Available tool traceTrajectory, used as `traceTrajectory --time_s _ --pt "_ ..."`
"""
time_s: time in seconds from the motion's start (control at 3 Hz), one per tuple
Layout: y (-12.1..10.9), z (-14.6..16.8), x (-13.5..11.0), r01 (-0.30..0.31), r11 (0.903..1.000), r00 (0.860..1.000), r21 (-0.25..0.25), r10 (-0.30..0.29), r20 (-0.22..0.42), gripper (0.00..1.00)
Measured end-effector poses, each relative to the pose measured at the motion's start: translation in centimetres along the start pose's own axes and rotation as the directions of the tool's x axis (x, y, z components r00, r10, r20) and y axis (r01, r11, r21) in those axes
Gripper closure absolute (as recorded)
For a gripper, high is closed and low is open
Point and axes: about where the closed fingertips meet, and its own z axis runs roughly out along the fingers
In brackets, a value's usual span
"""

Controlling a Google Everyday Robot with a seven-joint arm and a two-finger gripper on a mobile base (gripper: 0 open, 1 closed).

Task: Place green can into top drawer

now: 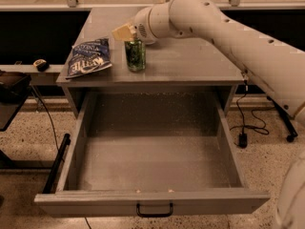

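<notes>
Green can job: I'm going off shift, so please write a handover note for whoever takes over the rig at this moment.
Gripper: over the cabinet top, right at the top of the green can; whether it has a grip cannot be told.
Green can: upright on the cabinet top near its front edge, right of the blue chip bag.
Top drawer: pulled fully open, nothing inside.
Done: drawer open, arm at the can.
Left: secure the can, lift it, carry it forward over the edge, set it in the drawer.
</notes>
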Motion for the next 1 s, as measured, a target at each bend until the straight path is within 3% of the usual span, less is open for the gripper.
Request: traceTrajectory --time_s 0.67,1.0 --pt "0.01 0.00 0.00 0.000 1.0000 1.000 0.000 0.000 0.000 0.00" --pt "0.01 0.00 0.00 0.000 1.0000 1.000 0.000 0.000 0.000 0.00"
